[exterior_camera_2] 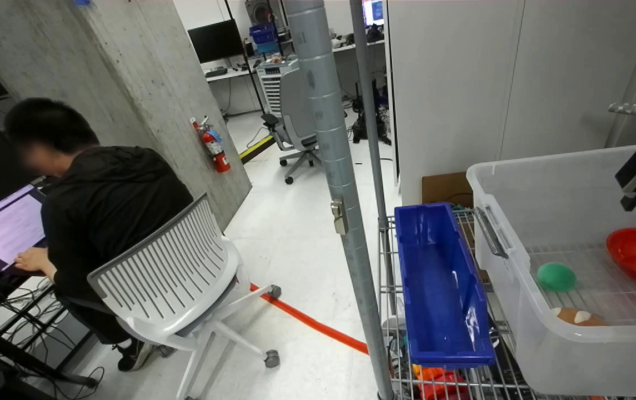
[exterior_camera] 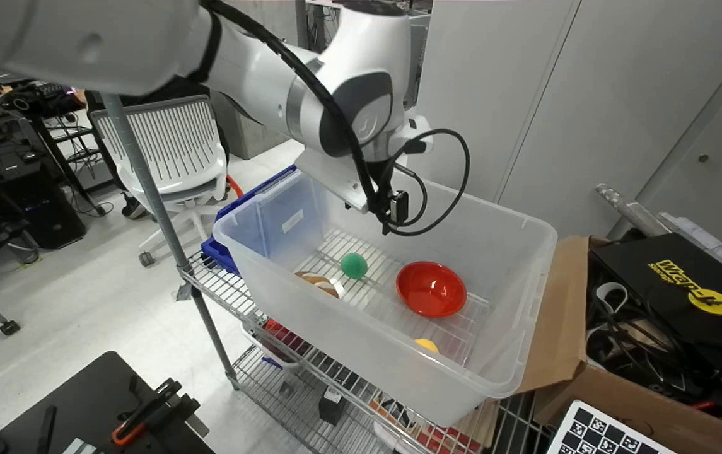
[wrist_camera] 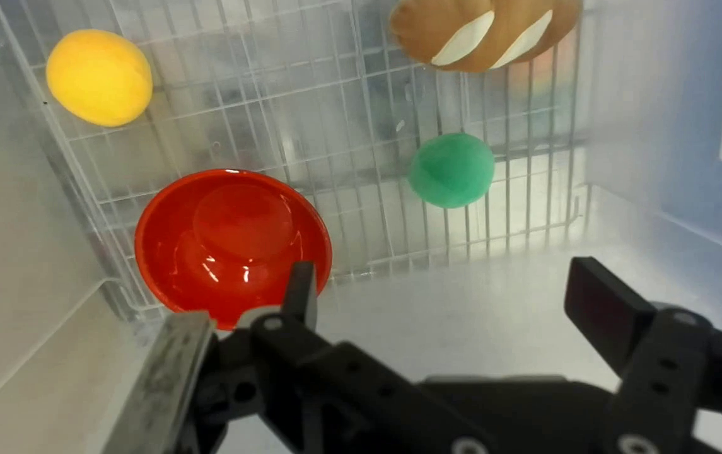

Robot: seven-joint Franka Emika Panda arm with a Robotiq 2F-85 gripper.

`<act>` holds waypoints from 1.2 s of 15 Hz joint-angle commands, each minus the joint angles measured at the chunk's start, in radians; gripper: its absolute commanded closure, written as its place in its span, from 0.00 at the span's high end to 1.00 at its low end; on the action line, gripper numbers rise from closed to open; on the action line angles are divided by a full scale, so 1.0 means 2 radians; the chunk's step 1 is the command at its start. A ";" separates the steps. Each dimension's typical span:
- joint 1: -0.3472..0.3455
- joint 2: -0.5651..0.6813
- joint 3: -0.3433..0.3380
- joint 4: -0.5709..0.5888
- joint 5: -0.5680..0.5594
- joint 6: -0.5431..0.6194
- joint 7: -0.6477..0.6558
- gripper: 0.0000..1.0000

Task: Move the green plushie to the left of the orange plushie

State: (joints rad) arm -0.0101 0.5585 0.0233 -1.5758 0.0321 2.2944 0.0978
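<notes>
On wire shelving (exterior_camera: 229, 295), clear bin (exterior_camera: 361, 347) with green ball (wrist_camera: 452, 170) and red bowl (wrist_camera: 234, 233), tool (wrist_camera: 442, 284) agape above.

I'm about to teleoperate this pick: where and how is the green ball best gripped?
Likely across the middle of the green ball, open hand coming from above: it is roundish and widest there, it lies apart from the bread-like piece, and the plastic bin around it could hinder a side approach.
</notes>
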 commanded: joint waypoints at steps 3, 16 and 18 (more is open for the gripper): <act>-0.002 0.124 0.013 0.124 0.031 -0.019 -0.017 1.00; 0.040 0.290 -0.004 0.302 0.003 -0.085 0.001 1.00; 0.045 0.311 -0.013 0.328 -0.005 -0.091 0.006 1.00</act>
State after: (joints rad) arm 0.0601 1.0976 0.0257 -1.0496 0.0545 2.1612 0.0874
